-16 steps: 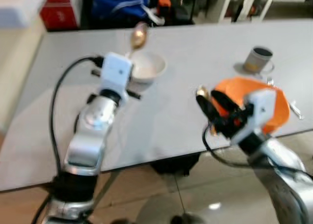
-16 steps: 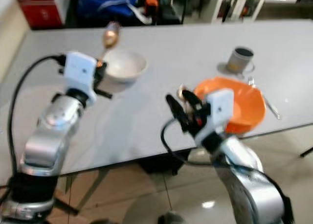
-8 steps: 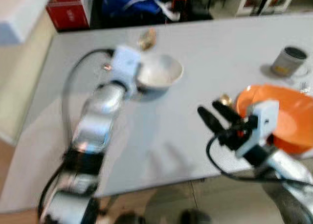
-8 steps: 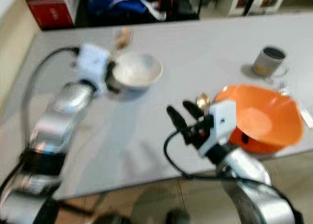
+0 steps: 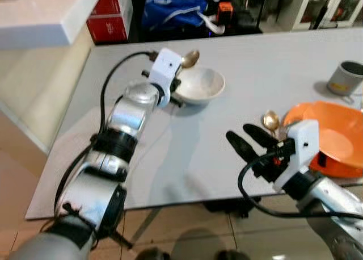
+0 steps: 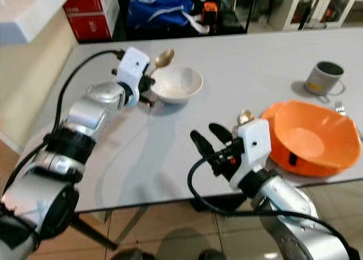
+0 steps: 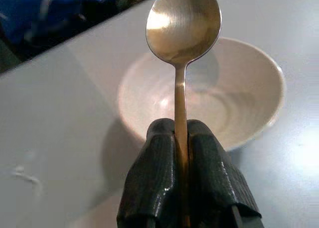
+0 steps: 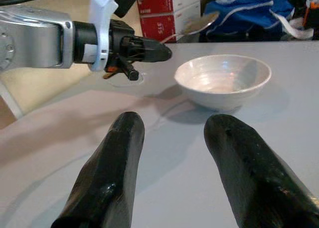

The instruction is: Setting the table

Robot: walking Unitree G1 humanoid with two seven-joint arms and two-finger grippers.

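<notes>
My left gripper (image 7: 182, 134) is shut on the handle of a gold spoon (image 7: 183, 25), holding it slanted, nearly level, by the left rim of a white bowl (image 5: 201, 84) on the grey table (image 5: 187, 152). My right gripper (image 5: 246, 142) hovers open over the table's front part, left of an orange bowl (image 5: 334, 139). Its two black fingers (image 8: 112, 173) stand well apart with nothing between them. A second gold spoon (image 5: 271, 121) lies beside the orange bowl, just beyond the right gripper. A grey mug (image 5: 346, 77) stands at the far right.
A fork (image 6: 338, 107) lies at the right edge behind the orange bowl. Beyond the table are red boxes (image 5: 111, 17) and a blue bag (image 5: 176, 7). A white counter (image 5: 45, 19) juts in at the upper left. The table's front edge (image 5: 170, 202) runs under my right arm.
The camera has shifted, so the whole scene slid right. My left gripper still holds the spoon by the white bowl. The right gripper stays open left of the orange bowl.
</notes>
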